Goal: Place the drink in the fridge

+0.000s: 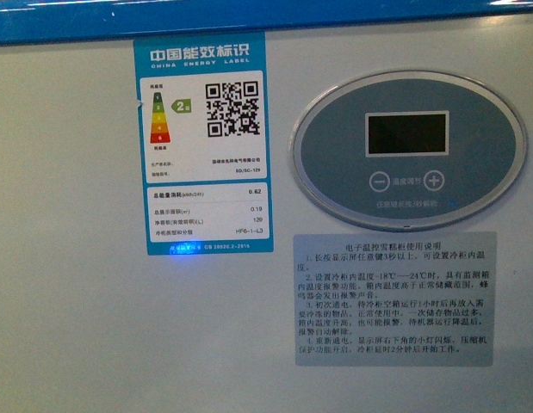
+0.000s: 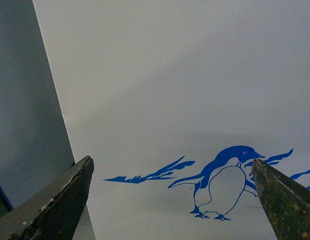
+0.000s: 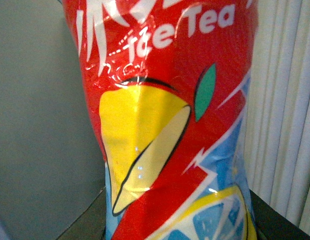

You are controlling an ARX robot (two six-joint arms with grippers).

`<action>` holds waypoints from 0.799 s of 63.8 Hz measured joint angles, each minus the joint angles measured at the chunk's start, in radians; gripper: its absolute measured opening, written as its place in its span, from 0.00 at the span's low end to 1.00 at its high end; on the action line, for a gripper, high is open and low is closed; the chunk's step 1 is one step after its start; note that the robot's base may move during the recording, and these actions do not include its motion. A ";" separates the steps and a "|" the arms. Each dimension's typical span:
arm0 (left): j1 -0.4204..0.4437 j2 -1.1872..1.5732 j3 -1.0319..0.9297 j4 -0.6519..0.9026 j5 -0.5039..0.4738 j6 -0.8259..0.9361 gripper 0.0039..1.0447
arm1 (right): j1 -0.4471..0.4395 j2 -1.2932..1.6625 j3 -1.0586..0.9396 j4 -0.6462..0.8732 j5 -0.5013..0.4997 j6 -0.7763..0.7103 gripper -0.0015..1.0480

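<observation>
The fridge (image 1: pixel 94 344) fills the front view: a white front wall, a blue top rim (image 1: pixel 249 17) and an oval grey control panel (image 1: pixel 408 151). Neither arm shows there. In the left wrist view my left gripper (image 2: pixel 172 175) is open and empty, its dark fingertips (image 2: pixel 69 190) apart before the fridge wall (image 2: pixel 170 75) with the blue penguin picture (image 2: pixel 225 180). In the right wrist view my right gripper (image 3: pixel 180 220) is shut on the drink (image 3: pixel 165 115), whose red Ice Tea label with yellow and white print fills the frame; its cap is out of view.
A blue energy label (image 1: pixel 206 142) and a grey instruction sticker (image 1: pixel 395 297) are on the fridge front. A plain grey surface (image 2: pixel 24 100) stands beside the fridge wall. Pale ribbed panelling (image 3: pixel 285 100) shows behind the drink.
</observation>
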 joint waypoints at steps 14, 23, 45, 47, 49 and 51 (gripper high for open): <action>0.000 0.000 0.000 0.000 0.000 0.000 0.92 | 0.000 -0.009 -0.037 0.013 -0.005 -0.010 0.40; 0.000 0.000 0.000 0.000 0.000 0.000 0.92 | -0.001 -0.010 -0.037 0.013 -0.005 -0.010 0.40; 0.000 0.000 0.000 0.000 0.001 0.000 0.92 | -0.001 -0.011 -0.042 0.013 -0.005 -0.010 0.40; 0.000 0.000 0.000 0.000 0.000 0.000 0.92 | -0.001 -0.011 -0.042 0.013 -0.005 -0.010 0.40; 0.000 0.000 0.000 0.000 0.001 0.000 0.92 | -0.001 -0.011 -0.042 0.013 -0.005 -0.010 0.40; 0.000 0.000 0.000 0.000 0.000 0.000 0.92 | -0.001 -0.011 -0.042 0.013 -0.005 -0.010 0.40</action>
